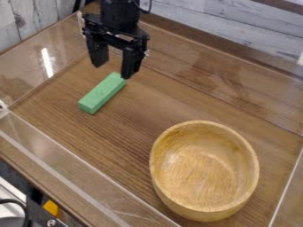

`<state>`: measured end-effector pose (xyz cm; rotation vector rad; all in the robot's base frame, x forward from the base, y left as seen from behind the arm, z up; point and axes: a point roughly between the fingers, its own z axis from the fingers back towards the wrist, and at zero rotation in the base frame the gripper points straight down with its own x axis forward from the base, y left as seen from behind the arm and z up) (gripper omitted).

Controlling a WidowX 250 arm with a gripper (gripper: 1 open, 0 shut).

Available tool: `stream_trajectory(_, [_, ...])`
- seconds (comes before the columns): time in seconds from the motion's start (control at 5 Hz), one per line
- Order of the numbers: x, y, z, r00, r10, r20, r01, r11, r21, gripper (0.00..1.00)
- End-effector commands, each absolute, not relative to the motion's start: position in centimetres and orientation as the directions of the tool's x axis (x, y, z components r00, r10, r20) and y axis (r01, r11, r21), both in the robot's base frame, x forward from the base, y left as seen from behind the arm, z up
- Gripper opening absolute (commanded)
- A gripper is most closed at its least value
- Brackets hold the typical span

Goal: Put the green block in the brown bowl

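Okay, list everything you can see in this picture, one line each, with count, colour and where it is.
Green block: one, bright green, lying flat on the table left of centre, just below the open fingers.
Wooden bowl: one, light brown, lower right, empty.
Clear wall: transparent panels bordering the table.
Table: one, dark wood grain.
Gripper: one, black, upper left, pointing down above the block's far end, fingers open, holding nothing.

Green block [103, 92] flat, bowl [204, 169] empty
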<state>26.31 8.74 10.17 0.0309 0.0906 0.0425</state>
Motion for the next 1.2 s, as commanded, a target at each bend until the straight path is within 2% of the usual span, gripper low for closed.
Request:
stream_trajectory(0.0, [26.3,9.5,11.1,0.998,0.048,-0.047,-0.045,0.997,0.056,1.00])
stream_trajectory(1.0, [26.1,11.5,8.3,0.995,0.067,-0.077,-0.061,0.994,0.087,1.00])
